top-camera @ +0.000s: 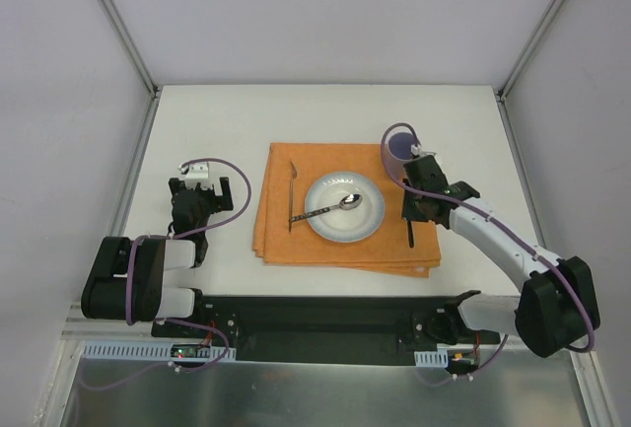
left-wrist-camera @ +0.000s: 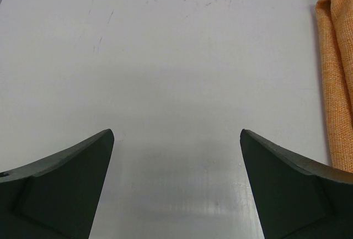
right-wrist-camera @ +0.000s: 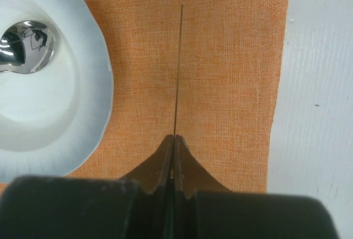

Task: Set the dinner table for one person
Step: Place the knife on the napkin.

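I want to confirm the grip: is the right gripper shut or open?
Shut: the right gripper has its fingers pressed together on a thin knife, no gap showing.

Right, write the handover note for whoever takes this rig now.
Left gripper: open, empty, over bare dinner table left of the placemat.
Right gripper: shut on a thin knife, over the placemat right of the plate.
Done: plate on placemat, spoon lying in it, slim utensil on the mat's left side, purple cup by its far right corner.
Left: set the knife down; probably move the spoon beside the plate.

Orange placemat (top-camera: pixel 281 235), white plate (top-camera: pixel 369 227), white table (top-camera: pixel 217 121)
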Action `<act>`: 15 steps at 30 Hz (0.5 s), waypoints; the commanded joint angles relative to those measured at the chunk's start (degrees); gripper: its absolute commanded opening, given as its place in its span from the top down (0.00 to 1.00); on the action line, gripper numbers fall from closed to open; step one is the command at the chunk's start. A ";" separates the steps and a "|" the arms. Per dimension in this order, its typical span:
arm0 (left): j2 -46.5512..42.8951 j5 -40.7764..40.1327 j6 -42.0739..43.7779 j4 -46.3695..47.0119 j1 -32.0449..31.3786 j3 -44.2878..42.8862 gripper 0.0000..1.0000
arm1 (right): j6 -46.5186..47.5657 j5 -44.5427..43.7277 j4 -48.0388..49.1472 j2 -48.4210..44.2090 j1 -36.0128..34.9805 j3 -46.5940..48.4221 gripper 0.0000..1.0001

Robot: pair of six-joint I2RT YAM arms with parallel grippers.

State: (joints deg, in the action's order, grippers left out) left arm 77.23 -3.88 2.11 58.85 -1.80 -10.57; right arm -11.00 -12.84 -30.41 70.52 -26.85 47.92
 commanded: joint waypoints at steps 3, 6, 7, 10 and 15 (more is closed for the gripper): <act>-0.86 1.24 -0.88 2.85 0.31 -0.68 0.01 | 2.39 4.30 3.96 4.36 0.22 5.42 0.99; -0.94 1.24 -0.88 2.85 0.31 -0.68 0.01 | 2.30 5.37 4.57 6.55 0.13 7.18 0.99; -0.86 1.24 -0.88 2.85 0.31 -0.68 0.01 | 2.39 5.54 4.66 7.43 0.13 7.62 0.99; -0.94 1.24 -0.88 2.85 0.31 -0.68 0.01 | 3.09 6.07 4.57 8.93 0.22 8.94 0.99; -0.94 1.24 -0.88 2.85 0.31 -0.59 0.01 | 4.68 6.33 4.49 12.62 0.31 10.44 0.99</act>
State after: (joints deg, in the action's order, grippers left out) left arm 77.23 -3.88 2.11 58.85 -1.80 -10.57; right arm -8.38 -7.70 -26.89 81.12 -26.83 55.31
